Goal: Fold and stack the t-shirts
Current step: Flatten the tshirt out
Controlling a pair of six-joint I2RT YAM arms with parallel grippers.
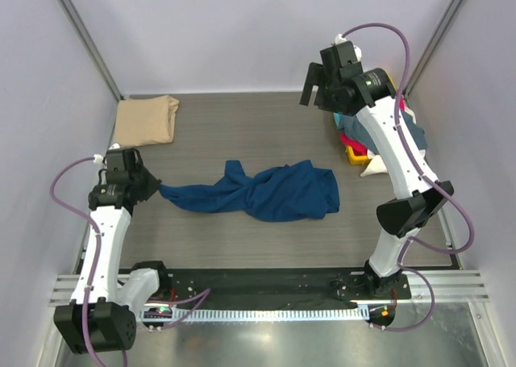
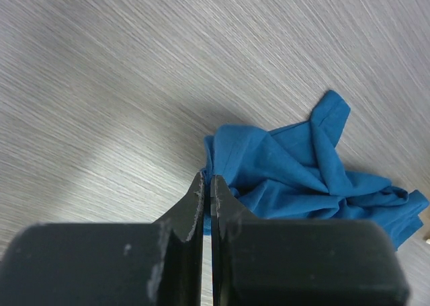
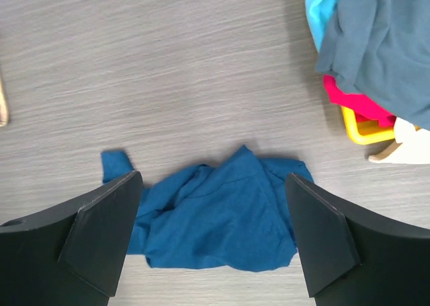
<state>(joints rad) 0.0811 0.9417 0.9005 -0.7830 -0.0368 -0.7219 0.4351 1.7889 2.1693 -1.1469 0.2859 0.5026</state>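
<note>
- The blue t-shirt [image 1: 270, 191] lies crumpled in the middle of the grey wood-grain surface [image 1: 242, 129]. It is bunched into folds, with one end drawn out in a thin tail toward the left.
- The left hand [image 1: 158, 188] is raised above the left side of the surface, its fingers pinched together on the tip of that tail. From its own wrist view a sliver of blue cloth shows between the closed fingers.
- The right hand [image 1: 316, 89] hangs high over the far right of the surface, fingers spread wide with nothing between them. It is well apart from the blue t-shirt and looks down on it.
- A tan t-shirt [image 1: 145, 119] lies folded in the far left corner, apart from everything else.
- Along the right edge sits a heap of t-shirts [image 1: 353, 145], partly hidden behind the right arm [image 1: 395, 149]. A slate-blue t-shirt [image 3: 383, 44] is on top, with a teal t-shirt [image 3: 319, 7], a red t-shirt [image 3: 356, 101], a yellow basket [image 3: 363, 131] and a white t-shirt [image 3: 410, 151] showing beneath and beside it.
</note>
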